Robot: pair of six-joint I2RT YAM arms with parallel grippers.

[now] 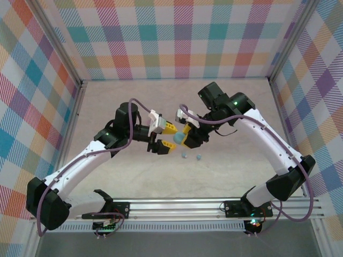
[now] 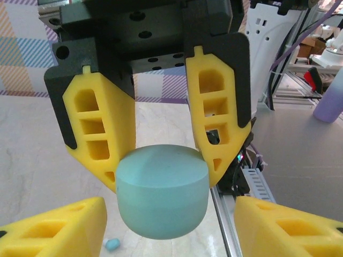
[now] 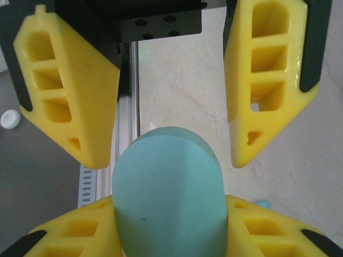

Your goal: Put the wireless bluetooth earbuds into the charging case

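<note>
the left gripper (image 1: 168, 138) sits left of centre with its yellow fingers (image 2: 53, 227) spread, one on each side of a smooth, light-blue, rounded plastic charging case (image 1: 177, 137) and clear of its sides. in the left wrist view the bottom edge cuts those fingers off, so little but their tips shows. the charging case hangs in the air between the two arms, above the pale, faintly veined table (image 1: 118, 96). whether its lid is up or down cannot be told. the right gripper (image 1: 185, 137) pinches the case from the right, its fingers pressed against opposite sides. in the right wrist view the case hides much of the fingers that hold it. on the table, just right of the case and nearer the arm bases, lie two tiny light-blue earbuds (image 1: 184, 156). they are near each other but apart, and each is a mere speck whose shape cannot be read. each wrist view catches one earbud, blurred, low beside the case.
</note>
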